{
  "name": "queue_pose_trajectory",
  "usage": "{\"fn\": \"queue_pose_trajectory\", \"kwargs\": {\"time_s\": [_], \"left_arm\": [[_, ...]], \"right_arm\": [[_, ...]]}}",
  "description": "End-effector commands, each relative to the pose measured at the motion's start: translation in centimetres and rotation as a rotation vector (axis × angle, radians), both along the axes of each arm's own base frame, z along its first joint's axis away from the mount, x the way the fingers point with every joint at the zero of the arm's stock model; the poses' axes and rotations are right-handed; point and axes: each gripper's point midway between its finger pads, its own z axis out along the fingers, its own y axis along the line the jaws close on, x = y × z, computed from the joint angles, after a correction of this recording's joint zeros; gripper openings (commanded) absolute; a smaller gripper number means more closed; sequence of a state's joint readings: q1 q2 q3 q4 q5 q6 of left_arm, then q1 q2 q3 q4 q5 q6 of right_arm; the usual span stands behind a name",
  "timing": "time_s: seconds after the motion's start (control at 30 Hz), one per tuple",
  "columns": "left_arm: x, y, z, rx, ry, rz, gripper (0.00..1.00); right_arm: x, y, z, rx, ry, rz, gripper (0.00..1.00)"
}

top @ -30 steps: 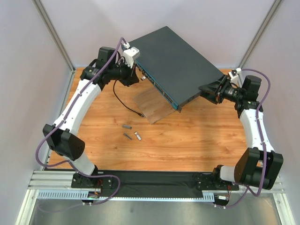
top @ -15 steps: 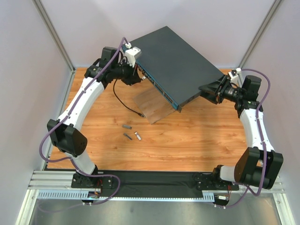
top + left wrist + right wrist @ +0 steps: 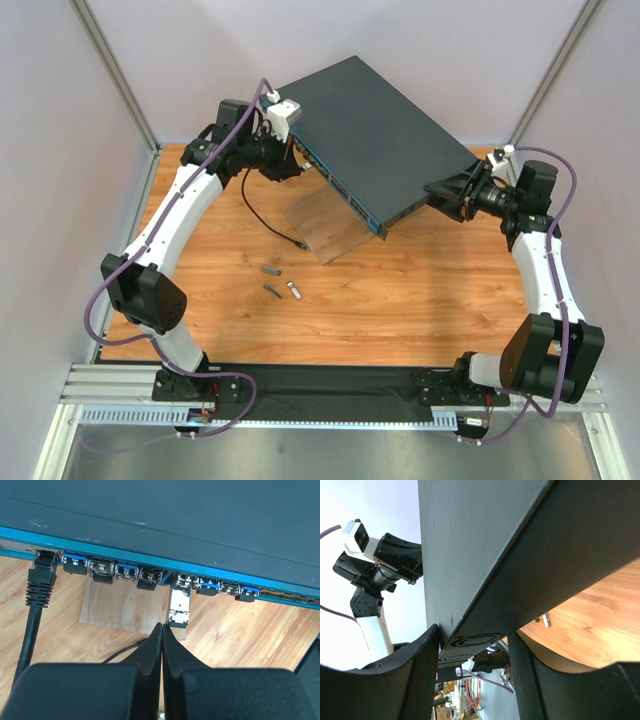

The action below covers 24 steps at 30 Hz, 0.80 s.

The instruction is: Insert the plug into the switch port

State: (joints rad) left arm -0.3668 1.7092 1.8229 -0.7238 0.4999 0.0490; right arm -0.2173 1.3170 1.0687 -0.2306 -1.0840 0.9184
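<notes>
Silver plug [image 3: 179,607] is sitting part-way in a mid-row port [image 3: 180,581] of the switch [image 3: 200,520], frame centre. Left gripper [image 3: 162,628], fingers pressed together, is hovering just below it. Right gripper [image 3: 472,645] is clamping the switch. Full seating is probably remaining.

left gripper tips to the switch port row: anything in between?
Left wrist view: only the silver plug, sticking out of a port on the switch; the shut left gripper sits at its rear end.
</notes>
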Motion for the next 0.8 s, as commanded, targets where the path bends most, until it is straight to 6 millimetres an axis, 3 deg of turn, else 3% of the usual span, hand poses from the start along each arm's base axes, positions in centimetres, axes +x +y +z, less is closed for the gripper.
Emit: {"fn": "queue_pose_trajectory", "kwargs": {"time_s": [0.0,0.5,0.73,0.77], "left_arm": [[-0.1,-1.9,3.9,-0.097,-0.078,-0.044,0.0],[1.7,-4.4,3.9,-0.188,-0.03,-0.054,0.0],[0.8,-3.4,4.0,-0.153,-0.069,-0.051,0.02],[0.5,-3.1,3.3,-0.141,-0.059,-0.047,0.03]], "right_arm": [[3.7,-2.1,-1.8,-0.147,-0.078,-0.145,0.0],[3.6,-2.1,-2.1,-0.147,-0.074,-0.145,0.0],[3.7,-2.1,-1.8,-0.149,-0.08,-0.144,0.0],[3.7,-2.1,-1.8,-0.149,-0.08,-0.144,0.0]]}}
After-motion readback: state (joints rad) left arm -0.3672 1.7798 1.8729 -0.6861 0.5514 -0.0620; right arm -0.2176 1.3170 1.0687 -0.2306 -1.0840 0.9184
